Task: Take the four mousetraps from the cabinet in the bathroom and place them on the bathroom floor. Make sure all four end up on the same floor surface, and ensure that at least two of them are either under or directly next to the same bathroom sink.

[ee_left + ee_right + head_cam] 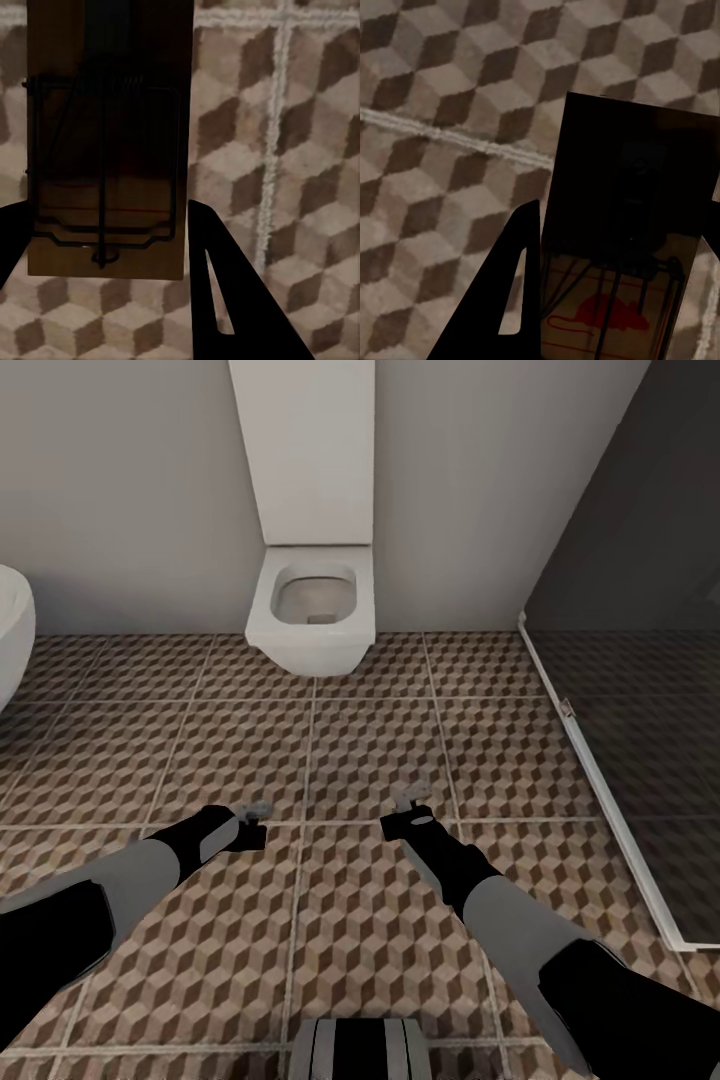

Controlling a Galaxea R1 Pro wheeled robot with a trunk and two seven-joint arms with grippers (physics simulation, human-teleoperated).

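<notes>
left gripper (105, 247) clamps a mousetrap (105, 142), right gripper (615, 247) clamps another mousetrap (622, 217); light, stiff boards, best pinched by the edges, clear of the wire.

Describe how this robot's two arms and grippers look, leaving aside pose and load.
Both arms are built alike: a black upper section, a light grey forearm sleeve, then a black wrist. The left gripper and right gripper end in small pale grey tips in the head view. From the wrist cameras, the fingers are flat black wedges with a narrow slot. No cables or markings show.
</notes>
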